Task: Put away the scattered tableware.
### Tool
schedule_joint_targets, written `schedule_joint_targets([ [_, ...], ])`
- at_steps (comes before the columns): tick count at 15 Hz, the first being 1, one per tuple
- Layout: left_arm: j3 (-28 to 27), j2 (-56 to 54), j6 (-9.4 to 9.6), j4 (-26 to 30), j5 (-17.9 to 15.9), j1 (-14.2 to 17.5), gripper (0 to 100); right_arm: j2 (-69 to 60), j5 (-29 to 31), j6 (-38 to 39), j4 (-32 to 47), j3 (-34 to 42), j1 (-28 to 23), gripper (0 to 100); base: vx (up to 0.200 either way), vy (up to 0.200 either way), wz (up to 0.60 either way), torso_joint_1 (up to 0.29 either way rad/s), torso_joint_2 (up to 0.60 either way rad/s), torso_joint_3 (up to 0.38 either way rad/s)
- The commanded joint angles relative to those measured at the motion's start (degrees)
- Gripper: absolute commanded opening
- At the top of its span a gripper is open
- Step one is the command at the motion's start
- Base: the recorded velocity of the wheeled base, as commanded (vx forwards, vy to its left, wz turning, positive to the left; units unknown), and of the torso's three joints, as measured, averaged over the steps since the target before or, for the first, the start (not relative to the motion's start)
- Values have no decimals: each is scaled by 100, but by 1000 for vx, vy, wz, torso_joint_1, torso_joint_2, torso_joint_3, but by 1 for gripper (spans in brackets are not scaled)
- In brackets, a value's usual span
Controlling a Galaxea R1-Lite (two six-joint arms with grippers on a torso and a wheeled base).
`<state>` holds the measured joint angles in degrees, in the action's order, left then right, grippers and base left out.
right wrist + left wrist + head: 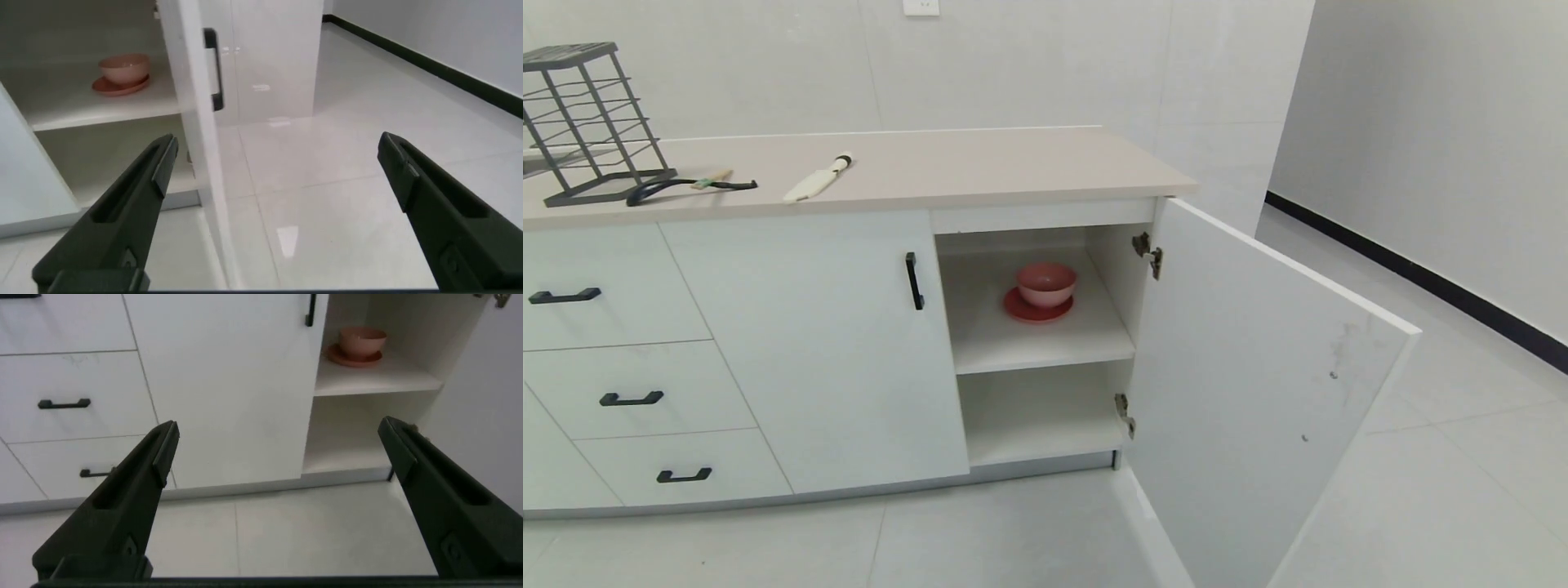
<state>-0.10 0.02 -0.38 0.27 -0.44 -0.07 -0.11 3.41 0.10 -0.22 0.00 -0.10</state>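
smooth pink plastic-looking bowl [1045, 283] on red plate [1037, 309]; matt white cabinet door [1250, 384]; glossy floor tiles [343, 188].

You have bright, even, diffuse light, with only faint shadows on the worktop [980, 167]. The lower shelf [1037, 420] of the open cabinet [1107, 278] sits dimmer than the one above. In the right wrist view the glossy floor [343, 163] throws back pale patches of glare. The head view bows straight lines near its left edge, along the drawers [613, 384]. The left claw [278, 429] and right claw [276, 143] read as near-black shapes.
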Motion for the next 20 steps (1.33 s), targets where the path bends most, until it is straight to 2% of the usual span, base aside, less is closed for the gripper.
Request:
schedule_joint_targets([
  [1,1,-2,3,0,0,-1,100,11,1,-1,-4,0,1,100,0,-200,0,2,2,2],
  [5,1,-2,-15,-9,9,-1,100,11,1,-1,-4,0,1,100,-150,-50,0,4,5,1],
  [8,1,-2,-6,0,9,-1,100,11,1,-19,-4,0,1,100,0,0,0,0,0,0],
  [11,1,-2,-6,-9,9,-1,100,11,1,-1,-4,0,1,100,-200,0,0,4,2,1],
  [15,1,-2,3,-9,9,-1,100,11,-43,17,4,0,1,100,0,0,0,0,0,0],
  [16,1,-2,-6,0,9,-1,100,11,-104,17,4,0,10,0,0,0,0,0,0,0],
  [20,1,-2,-6,-9,9,-1,100,11,-385,-229,-13,0,10,0,0,0,0,0,0,0],
])
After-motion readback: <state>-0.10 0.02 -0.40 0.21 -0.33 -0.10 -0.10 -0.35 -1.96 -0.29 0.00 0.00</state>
